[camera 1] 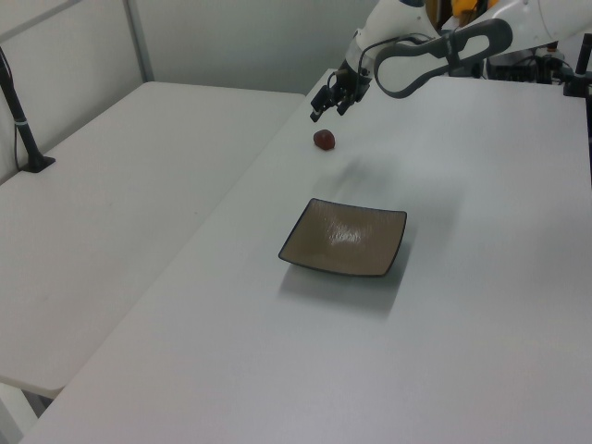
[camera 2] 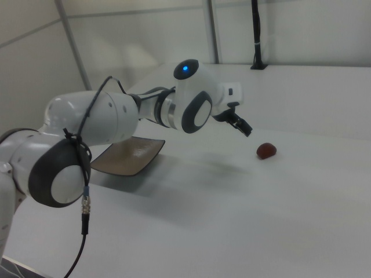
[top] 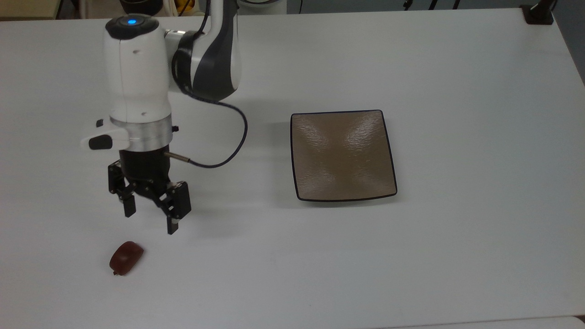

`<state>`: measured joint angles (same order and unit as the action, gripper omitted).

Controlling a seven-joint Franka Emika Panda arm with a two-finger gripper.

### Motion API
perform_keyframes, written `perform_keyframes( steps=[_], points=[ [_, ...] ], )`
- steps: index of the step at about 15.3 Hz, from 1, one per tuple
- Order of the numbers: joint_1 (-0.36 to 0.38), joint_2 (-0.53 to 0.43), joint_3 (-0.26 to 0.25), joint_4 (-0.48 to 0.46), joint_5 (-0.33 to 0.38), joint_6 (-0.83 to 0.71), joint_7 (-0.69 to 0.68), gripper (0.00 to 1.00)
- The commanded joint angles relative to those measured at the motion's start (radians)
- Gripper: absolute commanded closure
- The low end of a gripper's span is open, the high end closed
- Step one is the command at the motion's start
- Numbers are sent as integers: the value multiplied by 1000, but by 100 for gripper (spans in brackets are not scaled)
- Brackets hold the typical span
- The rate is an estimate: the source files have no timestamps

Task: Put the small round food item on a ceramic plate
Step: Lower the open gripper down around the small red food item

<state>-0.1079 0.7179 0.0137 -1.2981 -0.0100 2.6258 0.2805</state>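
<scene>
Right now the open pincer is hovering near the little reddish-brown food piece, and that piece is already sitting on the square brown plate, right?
Not quite. The food piece lies on the bare white table, well apart from the plate, as the top view shows. The rest holds: the pincer is open, hovering near the piece.

Arm (camera 2: 87, 124) hides part of plate (camera 2: 124, 156)

Small round food item (top: 126, 258): glossy reddish-brown, tiny dark stem tip. Ceramic plate (top: 343, 155): tan-brown, fine rippled texture, pale shine patches, thin dark rim. Gripper (top: 151, 220): black. Arm (top: 137, 77): white with grey joints, silver ring, blue light on top. Cable (top: 228, 151): dark blue. Table (top: 457, 251): plain white.
</scene>
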Motion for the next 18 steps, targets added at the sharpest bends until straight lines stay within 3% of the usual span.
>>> perform_keyframes(
  steps=[1, 11, 18],
  points=[
    [-7, 98, -8, 103, -35, 52, 26, 0],
    [-15, 227, -35, 224, -68, 98, 26, 0],
    [-13, 290, -63, 229, -100, 149, 23, 0]
  ],
)
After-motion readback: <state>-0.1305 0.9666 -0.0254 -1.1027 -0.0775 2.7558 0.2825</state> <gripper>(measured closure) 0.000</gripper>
